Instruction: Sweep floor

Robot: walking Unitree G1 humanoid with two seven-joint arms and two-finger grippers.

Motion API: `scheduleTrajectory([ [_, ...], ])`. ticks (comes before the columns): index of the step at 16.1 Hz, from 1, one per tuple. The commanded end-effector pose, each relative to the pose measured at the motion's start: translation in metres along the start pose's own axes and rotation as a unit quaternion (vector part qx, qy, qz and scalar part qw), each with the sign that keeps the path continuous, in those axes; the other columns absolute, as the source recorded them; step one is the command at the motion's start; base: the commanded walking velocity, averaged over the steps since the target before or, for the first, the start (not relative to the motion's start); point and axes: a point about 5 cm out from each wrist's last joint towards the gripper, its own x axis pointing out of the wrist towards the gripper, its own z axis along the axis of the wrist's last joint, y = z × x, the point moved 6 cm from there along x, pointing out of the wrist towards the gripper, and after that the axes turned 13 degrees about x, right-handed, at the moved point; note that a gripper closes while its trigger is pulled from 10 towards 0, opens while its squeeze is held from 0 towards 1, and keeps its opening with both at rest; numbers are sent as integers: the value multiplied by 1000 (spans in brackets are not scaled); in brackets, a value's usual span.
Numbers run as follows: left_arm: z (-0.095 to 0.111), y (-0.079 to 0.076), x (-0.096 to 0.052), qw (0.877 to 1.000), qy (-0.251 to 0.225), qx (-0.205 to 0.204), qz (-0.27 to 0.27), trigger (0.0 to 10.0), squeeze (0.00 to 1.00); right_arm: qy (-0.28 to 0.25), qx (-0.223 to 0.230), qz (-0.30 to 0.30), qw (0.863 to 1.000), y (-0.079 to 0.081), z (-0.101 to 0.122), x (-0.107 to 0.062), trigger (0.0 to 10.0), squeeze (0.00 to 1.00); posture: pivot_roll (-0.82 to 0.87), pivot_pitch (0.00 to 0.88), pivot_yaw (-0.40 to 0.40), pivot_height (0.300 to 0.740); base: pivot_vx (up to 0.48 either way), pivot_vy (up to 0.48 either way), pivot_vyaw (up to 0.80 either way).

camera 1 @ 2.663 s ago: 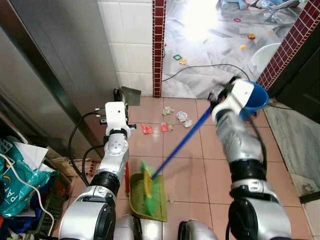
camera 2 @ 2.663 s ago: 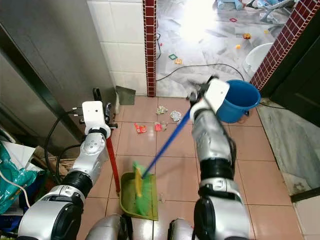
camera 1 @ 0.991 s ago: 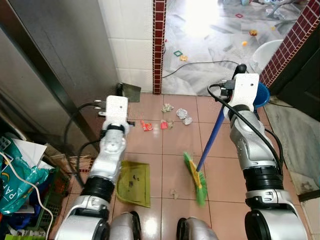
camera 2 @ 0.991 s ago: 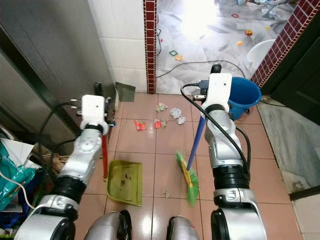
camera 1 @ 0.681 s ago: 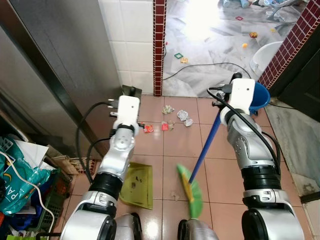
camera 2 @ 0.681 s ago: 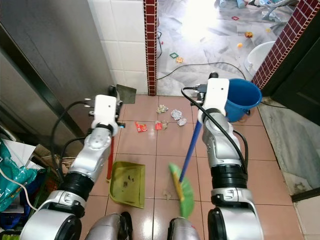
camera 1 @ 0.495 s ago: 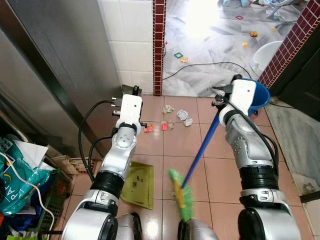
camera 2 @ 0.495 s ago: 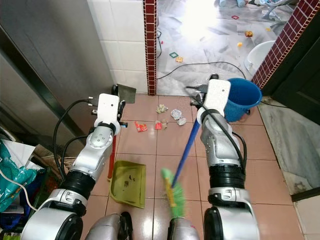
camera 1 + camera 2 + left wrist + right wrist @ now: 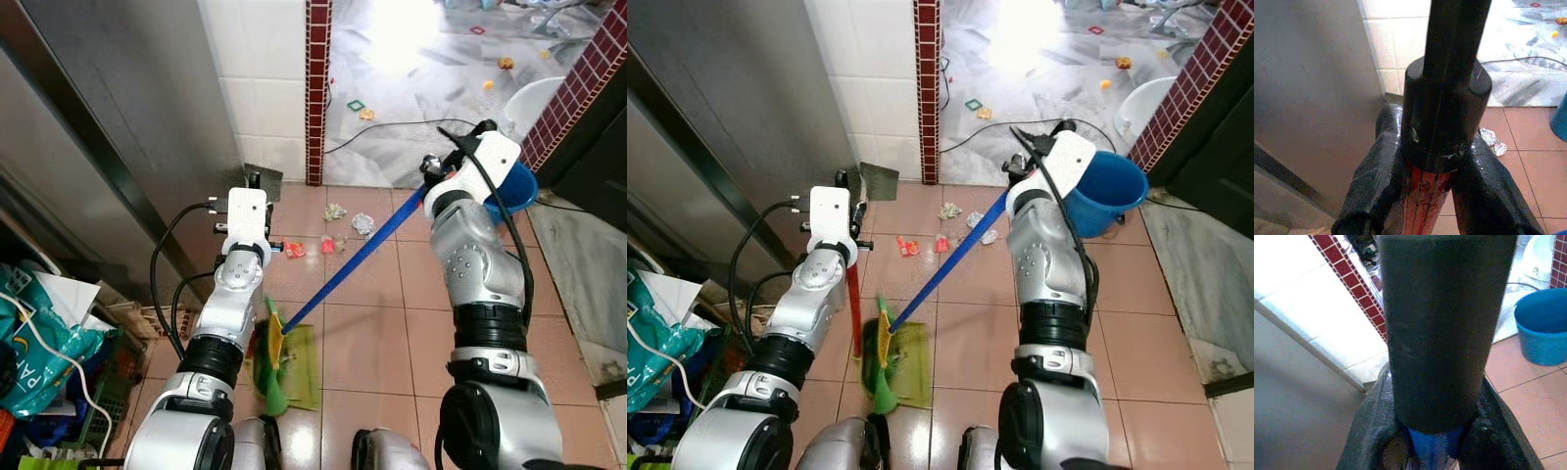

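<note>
Overhead, broom apparently reaches dustpan; wrists show clamped handles

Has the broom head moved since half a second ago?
Yes. The green broom head has swept to the robot's left across the tiles and now sits over the green dustpan, which stayed by the left arm.

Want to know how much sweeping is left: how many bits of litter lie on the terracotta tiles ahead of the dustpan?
About 6: a red wrapper, a small red scrap, a beige bit, a greenish crumpled wad and two white ones. The broom handle may hide more.
</note>
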Motion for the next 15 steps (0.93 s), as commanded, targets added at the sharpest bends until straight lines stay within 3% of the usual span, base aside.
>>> scheduleTrajectory([
  [1,-44,-31,-12,994,86,-45,-53,10000,0,-34,13,44,998,22,22,1,10000,0,-95,134,12,740,0,0,0],
  [3,-42,-29,-12,994,84,-55,-46,10000,0,-49,-44,77,995,30,28,-1,10000,0,-98,135,12,740,0,0,0],
  [4,-36,-22,-9,994,70,-73,-32,10000,0,-62,-95,102,988,34,32,-4,10000,0,-98,137,8,740,0,0,0],
  [7,-24,-3,-7,997,36,-65,-2,10000,0,-75,-151,130,977,40,40,-9,10000,0,-90,147,-12,740,0,0,0],
  [8,-16,11,-7,998,16,-59,10,10000,0,-84,-192,149,966,44,47,-11,10000,0,-94,157,-19,740,0,0,0],
  [10,-16,23,-9,998,12,-56,19,10000,0,-81,-217,161,959,40,46,-11,10000,0,-83,149,-9,740,0,0,0],
  [13,-21,33,-16,997,13,-64,31,10000,0,-45,-273,171,946,24,19,-12,10000,0,-69,135,20,740,0,0,0],
  [15,-25,35,-21,996,20,-77,37,10000,0,-15,-281,179,943,20,-1,-14,10000,0,-68,125,42,740,0,0,0],
])
